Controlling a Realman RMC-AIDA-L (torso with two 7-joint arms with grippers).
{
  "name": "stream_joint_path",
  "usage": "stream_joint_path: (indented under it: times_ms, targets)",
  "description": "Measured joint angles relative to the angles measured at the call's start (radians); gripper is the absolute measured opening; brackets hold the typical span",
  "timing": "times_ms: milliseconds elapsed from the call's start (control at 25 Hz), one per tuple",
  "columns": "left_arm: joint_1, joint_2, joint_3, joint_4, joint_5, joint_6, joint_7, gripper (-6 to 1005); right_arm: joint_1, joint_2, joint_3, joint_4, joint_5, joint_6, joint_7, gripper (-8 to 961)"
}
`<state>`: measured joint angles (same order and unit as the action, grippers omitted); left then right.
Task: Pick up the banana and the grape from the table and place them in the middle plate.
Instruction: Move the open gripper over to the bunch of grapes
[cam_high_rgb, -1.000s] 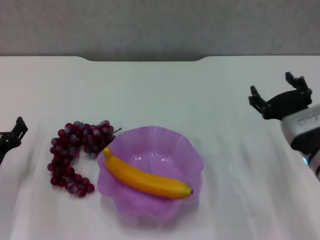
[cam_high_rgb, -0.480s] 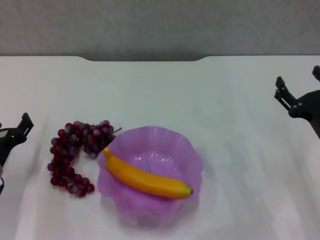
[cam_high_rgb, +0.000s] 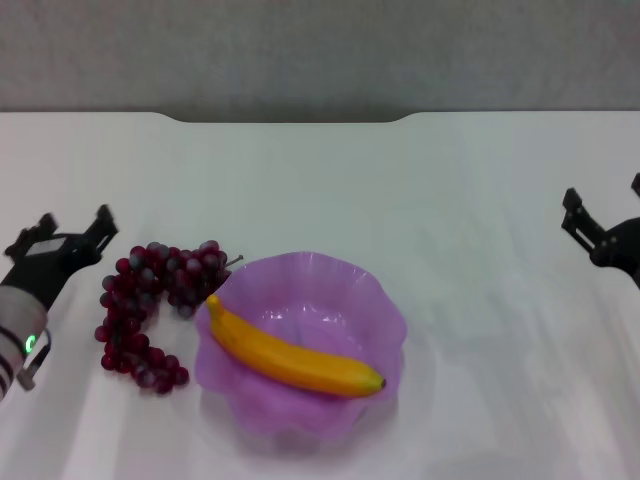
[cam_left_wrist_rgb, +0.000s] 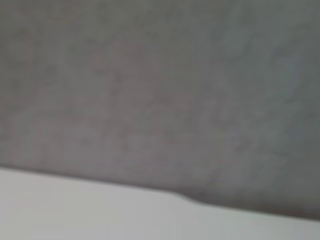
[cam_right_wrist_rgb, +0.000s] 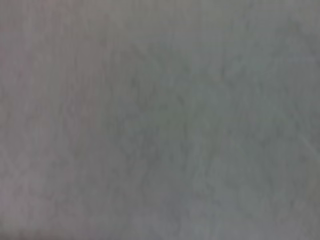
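Now, over on the far left of the head view, the left gripper (cam_high_rgb: 62, 229) is hanging well above the table (cam_high_rgb: 320, 190), its two dark fingertips spread wide apart and gripping nothing. A small green light is glowing on the pale wrist behind it. Just beside those fingers, the grape (cam_high_rgb: 150, 305) is lying on the white tabletop, the bunch running from a fat cluster at its far end down to a thinner trail nearer the robot, with its thin stem poking toward the plate. The cluster's right side is touching the wavy rim of the middle plate (cam_high_rgb: 375, 300).

Moving to centre, that purple plate is sitting on the table with the banana (cam_high_rgb: 290, 357) lying inside it, slanting across the bowl, its stalk end resting up at the left rim close to the grapes and its dark tip pointing to the right rim.

Out at the far right edge, well apart from everything, the right gripper (cam_high_rgb: 603, 213) is hovering over bare table, fingers parted and carrying nothing, partly cut off by the frame.

Both wrist views are showing little beyond blurred grey, the left one catching a strip of white tabletop.
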<state>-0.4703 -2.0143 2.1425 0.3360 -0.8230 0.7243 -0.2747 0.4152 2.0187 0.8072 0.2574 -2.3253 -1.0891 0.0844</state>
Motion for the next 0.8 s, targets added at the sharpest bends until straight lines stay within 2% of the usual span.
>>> stream_joint_path:
  times_ms: [40,80,120,240,440,560,680,720,800]
  targets:
    - [0.004,0.010,-0.002,0.029,0.021,-0.012,-0.009,811,0.001,0.000,-0.004,-0.002,0.000,0.016,0.000,903]
    - [0.021,0.046,-0.006,0.119,0.075,-0.070,-0.051,811,0.002,0.000,-0.007,-0.002,-0.002,0.031,0.000,903]
    - [0.021,0.046,-0.006,0.119,0.075,-0.070,-0.051,811,0.004,0.000,-0.009,-0.002,-0.004,0.042,0.000,903]
    - [0.048,0.118,-0.010,0.278,0.150,-0.187,-0.125,811,0.007,-0.001,-0.016,-0.001,-0.005,0.052,0.000,903]
    - [0.066,0.201,-0.035,0.461,0.243,-0.402,-0.160,811,0.008,-0.001,-0.022,-0.003,-0.006,0.070,-0.002,903]
    - [0.079,0.236,-0.065,0.586,0.288,-0.572,-0.158,811,0.010,-0.002,-0.022,-0.003,-0.006,0.089,-0.002,902]
    - [0.090,0.258,-0.105,0.721,0.322,-0.760,-0.135,811,0.011,-0.002,-0.025,-0.004,-0.006,0.093,-0.004,902]
    - [0.094,0.262,-0.134,0.778,0.328,-0.850,-0.105,811,0.011,-0.001,-0.027,-0.004,-0.006,0.093,-0.005,902]
    - [0.097,0.255,-0.180,0.832,0.318,-0.967,-0.027,811,0.011,-0.001,-0.034,-0.002,-0.006,0.094,-0.005,902]
